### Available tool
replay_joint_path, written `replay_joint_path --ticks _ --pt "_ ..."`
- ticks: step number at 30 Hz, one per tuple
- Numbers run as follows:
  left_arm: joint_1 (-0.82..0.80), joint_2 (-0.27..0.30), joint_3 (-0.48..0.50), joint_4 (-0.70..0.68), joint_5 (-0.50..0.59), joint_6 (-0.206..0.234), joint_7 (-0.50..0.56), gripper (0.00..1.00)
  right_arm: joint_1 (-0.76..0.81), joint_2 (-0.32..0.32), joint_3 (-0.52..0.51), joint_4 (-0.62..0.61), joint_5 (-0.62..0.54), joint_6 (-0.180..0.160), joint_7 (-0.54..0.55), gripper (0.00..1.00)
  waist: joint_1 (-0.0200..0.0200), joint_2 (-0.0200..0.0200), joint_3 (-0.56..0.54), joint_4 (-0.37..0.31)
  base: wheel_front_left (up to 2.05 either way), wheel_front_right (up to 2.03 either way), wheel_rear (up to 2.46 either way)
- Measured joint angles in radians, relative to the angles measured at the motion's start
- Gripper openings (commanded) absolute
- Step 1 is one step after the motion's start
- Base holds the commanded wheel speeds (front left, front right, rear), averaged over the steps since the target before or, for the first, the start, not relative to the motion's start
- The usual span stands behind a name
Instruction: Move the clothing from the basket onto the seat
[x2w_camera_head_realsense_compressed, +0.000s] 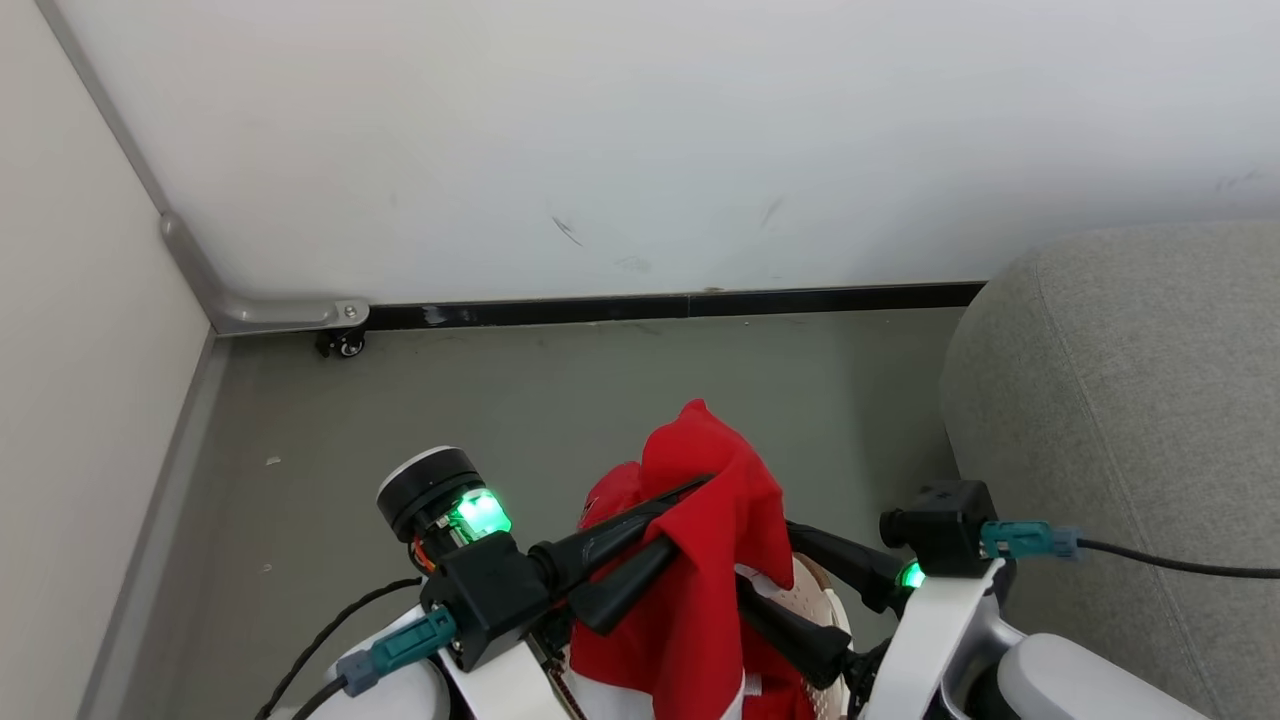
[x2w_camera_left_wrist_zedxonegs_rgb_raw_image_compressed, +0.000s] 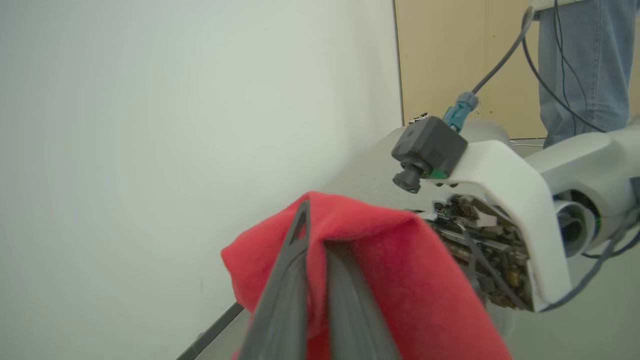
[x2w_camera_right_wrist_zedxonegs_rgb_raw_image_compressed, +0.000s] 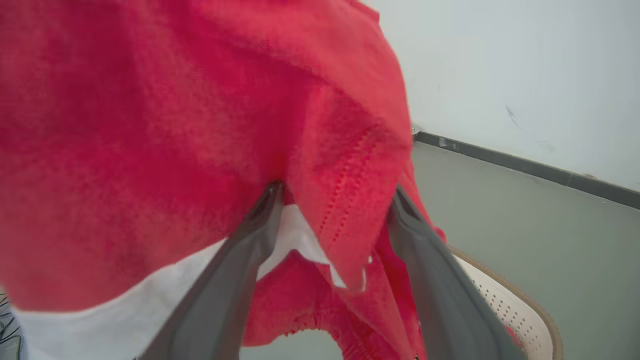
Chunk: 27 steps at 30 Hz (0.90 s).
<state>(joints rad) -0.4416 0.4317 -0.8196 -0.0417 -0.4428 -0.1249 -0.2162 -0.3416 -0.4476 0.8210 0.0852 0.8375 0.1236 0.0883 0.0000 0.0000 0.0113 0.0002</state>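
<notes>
Clothing (x2w_camera_head_realsense_compressed: 715, 520): red garment hoisted above the basket (x2w_camera_right_wrist_zedxonegs_rgb_raw_image_compressed: 500, 305), bunched over and pinched in the left gripper (x2w_camera_left_wrist_zedxonegs_rgb_raw_image_compressed: 317, 230), jaws closed tight on the fabric. Right gripper (x2w_camera_right_wrist_zedxonegs_rgb_raw_image_compressed: 334, 190) spread to full width, a fold hanging loose between its 2 fingers, nothing clamped. Seat (x2w_camera_head_realsense_compressed: 1130, 400) off to the right, well apart from the load. Step in hand, by the look of it: carry phase, garment up, transfer to the seat not yet made. Next, probably: close the right gripper on the loose fold, then part the left jaws.
</notes>
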Motion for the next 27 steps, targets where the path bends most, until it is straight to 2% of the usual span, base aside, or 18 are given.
replay_joint_path --ticks 3,4,5,6,7,9,10,17,27 --pt "-0.013 0.000 -0.016 -0.004 -0.021 0.000 -0.003 0.00 -0.030 -0.005 0.031 -0.012 0.002 0.000 0.000 1.00 0.0000 0.0000 0.006 0.001 0.00 0.00 0.00" --pt "-0.016 0.001 -0.019 -0.005 -0.027 0.000 -0.006 0.00 -0.036 -0.005 0.038 -0.014 0.010 0.000 0.000 0.75 0.0000 0.0000 0.008 0.001 0.00 0.00 0.00" --pt "-0.018 0.001 -0.021 -0.006 -0.033 0.000 -0.006 0.00 -0.043 -0.005 0.045 -0.013 0.016 0.000 0.000 0.56 0.0000 0.0000 0.010 0.001 0.00 0.00 0.00" --pt "-0.020 0.001 -0.025 -0.007 -0.039 0.000 -0.006 0.00 -0.051 -0.005 0.053 -0.013 0.019 0.000 -0.001 0.56 0.0000 0.0000 0.012 0.001 0.00 0.00 0.00" --pt "-0.021 0.001 -0.026 -0.007 -0.043 0.000 -0.006 0.00 -0.059 -0.005 0.058 -0.013 0.020 0.000 -0.005 0.45 0.0000 0.0000 0.014 0.001 0.00 0.00 0.00" --pt "-0.021 0.002 -0.026 -0.006 -0.050 0.000 -0.006 0.00 -0.077 -0.006 0.070 -0.013 0.021 0.000 -0.017 0.30 0.0000 0.0000 0.018 0.002 0.00 0.00 0.00" --pt "-0.022 0.003 -0.026 -0.006 -0.054 0.000 -0.009 0.00 -0.088 -0.007 0.079 -0.013 0.020 0.000 -0.019 0.00 0.0000 0.0000 0.020 0.002 0.00 0.00 0.00" --pt "-0.026 0.017 0.008 0.038 -0.071 0.000 -0.013 0.00 -0.110 -0.036 0.106 -0.006 0.018 0.000 -0.069 0.00 0.0000 0.0000 0.032 0.003 0.00 0.00 0.00" --pt "-0.023 0.036 0.025 0.082 -0.085 0.000 -0.022 0.00 -0.110 -0.077 0.065 0.028 0.021 0.000 -0.161 0.00 0.0000 0.0000 0.038 -0.016 0.00 0.00 0.00"
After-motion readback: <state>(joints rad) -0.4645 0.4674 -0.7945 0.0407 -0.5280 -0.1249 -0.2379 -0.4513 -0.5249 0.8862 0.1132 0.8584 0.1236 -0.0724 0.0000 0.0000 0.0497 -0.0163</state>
